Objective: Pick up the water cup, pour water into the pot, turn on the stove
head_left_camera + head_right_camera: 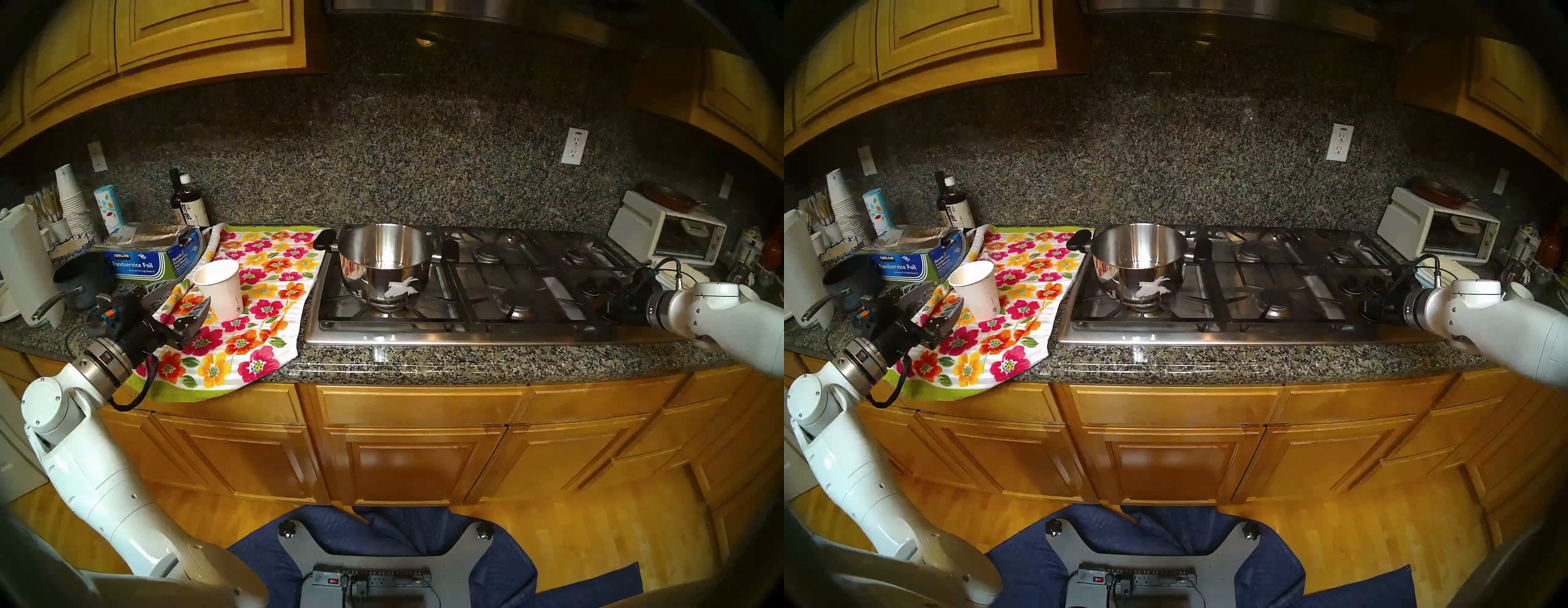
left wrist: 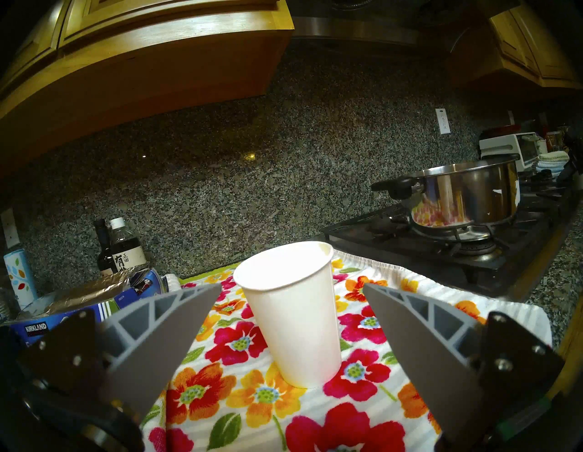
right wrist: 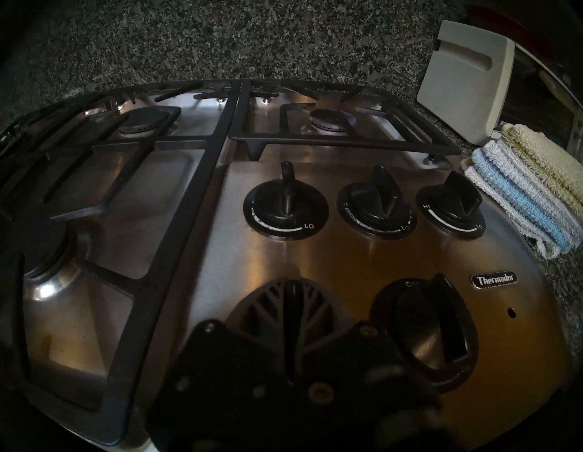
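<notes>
The white paper water cup (image 1: 220,288) (image 1: 977,291) (image 2: 293,315) stands upright on a floral towel, left of the stove. My left gripper (image 1: 194,292) (image 1: 946,293) (image 2: 292,284) is open, and its fingers (image 2: 176,318) flank the cup without touching it. The shiny steel pot (image 1: 384,263) (image 1: 1140,263) (image 2: 467,195) sits on the front-left burner of the stove (image 1: 424,335) (image 1: 1208,335) (image 3: 268,262). My right gripper (image 1: 606,312) (image 1: 1369,312) (image 3: 291,282) is shut, low over the black knobs (image 1: 592,288). It hides the front-left one, beside the front-right knob (image 3: 422,328).
The floral towel (image 1: 254,297) hangs over the counter edge. Behind the cup lie a foil box (image 1: 144,263), a dark blue saucepan (image 1: 80,284), stacked cups (image 1: 72,199) and bottles (image 1: 186,204). A toaster oven (image 1: 666,233) and folded cloths (image 3: 530,189) stand right of the stove.
</notes>
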{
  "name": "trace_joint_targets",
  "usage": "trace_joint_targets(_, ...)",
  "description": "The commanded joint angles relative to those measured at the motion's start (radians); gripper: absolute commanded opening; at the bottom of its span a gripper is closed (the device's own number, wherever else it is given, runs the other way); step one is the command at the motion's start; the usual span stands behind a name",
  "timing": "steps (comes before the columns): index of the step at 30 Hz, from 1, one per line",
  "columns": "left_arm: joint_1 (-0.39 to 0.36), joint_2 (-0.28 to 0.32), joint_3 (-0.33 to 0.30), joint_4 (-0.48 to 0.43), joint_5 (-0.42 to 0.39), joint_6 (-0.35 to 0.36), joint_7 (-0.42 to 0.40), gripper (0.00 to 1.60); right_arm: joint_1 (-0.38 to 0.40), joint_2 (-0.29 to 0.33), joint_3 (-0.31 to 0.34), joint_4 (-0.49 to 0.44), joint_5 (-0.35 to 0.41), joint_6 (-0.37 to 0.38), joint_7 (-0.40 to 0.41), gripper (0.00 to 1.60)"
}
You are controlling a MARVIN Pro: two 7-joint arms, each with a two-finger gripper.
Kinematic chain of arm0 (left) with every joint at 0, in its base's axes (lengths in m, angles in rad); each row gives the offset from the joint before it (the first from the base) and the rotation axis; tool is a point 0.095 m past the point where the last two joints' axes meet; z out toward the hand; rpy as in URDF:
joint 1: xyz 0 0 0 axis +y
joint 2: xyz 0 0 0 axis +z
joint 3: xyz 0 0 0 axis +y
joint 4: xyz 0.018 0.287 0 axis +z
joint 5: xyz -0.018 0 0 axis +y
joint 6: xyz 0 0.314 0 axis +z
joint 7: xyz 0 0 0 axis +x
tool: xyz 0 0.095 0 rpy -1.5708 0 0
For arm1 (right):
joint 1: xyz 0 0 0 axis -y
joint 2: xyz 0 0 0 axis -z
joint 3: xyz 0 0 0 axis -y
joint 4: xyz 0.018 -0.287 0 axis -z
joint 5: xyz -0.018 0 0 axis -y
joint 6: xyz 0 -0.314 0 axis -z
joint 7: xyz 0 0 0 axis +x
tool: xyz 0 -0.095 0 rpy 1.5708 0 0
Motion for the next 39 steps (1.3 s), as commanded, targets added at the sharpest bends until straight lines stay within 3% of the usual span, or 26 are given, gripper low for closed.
trace_joint_targets(1,-0.024,0.008,0.002,-0.022,-0.018,0.002,-0.001,1.6,0.033,0.025,-0.009,-0.054,-0.081,0.022,0.108,0.0)
trace_joint_targets(11,-0.024,0.008,0.002,-0.022,-0.018,0.002,-0.001,1.6,0.047,0.043,-0.01,-0.046,-0.222,0.003,0.206,0.0)
trace_joint_targets(27,-0.024,0.008,0.002,-0.022,-0.016,0.001,0.0,1.6,-0.007,-0.056,-0.062,0.018,-0.3,-0.119,0.268,0.0)
trace_joint_targets(39,-0.024,0.008,0.002,-0.022,-0.017,0.002,0.0,1.6,0.004,-0.031,-0.086,0.059,-0.387,-0.18,0.354,0.0)
